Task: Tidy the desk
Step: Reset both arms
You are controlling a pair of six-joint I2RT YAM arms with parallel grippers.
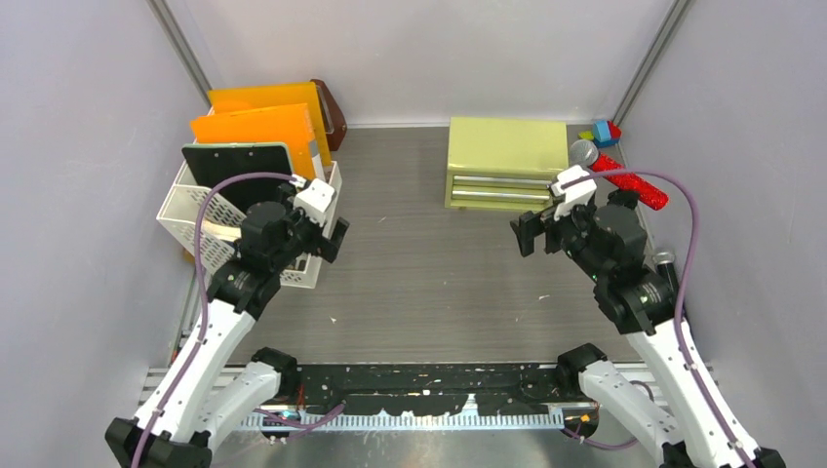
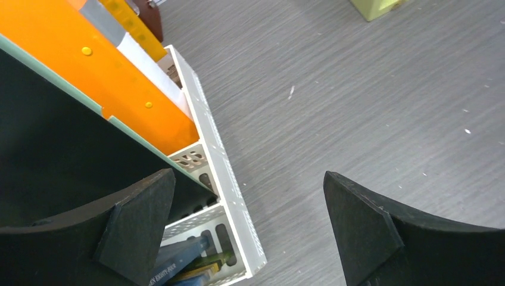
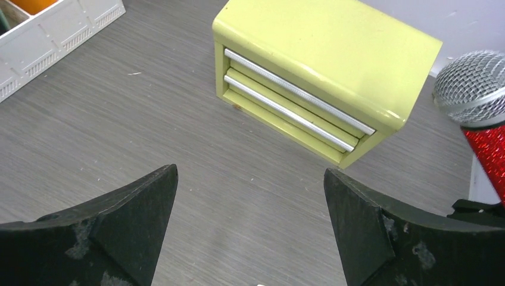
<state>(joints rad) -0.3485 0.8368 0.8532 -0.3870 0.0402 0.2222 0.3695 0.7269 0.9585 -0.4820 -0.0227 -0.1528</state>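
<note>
On the dark grey-brown wood-grain desk [image 1: 429, 283], a white perforated rack [image 1: 180, 210] far left files orange folders [image 1: 258, 127] upright, while left gripper [image 2: 249, 179] and right gripper [image 3: 250, 173] gape empty.

Right hand [image 3: 249, 176] agape over desk [image 3: 119, 137], cabinet [image 3: 321, 53] ahead

Only one bit of print is showing: pale lettering is running along a dark blue item [image 2: 178, 261] lying in the front compartment of the white perforated organizer [image 2: 235, 202], seen by the left wrist camera, and it is coming out too blurred and cut off to read. Nothing else is carrying legible text, labels or numbers
</note>
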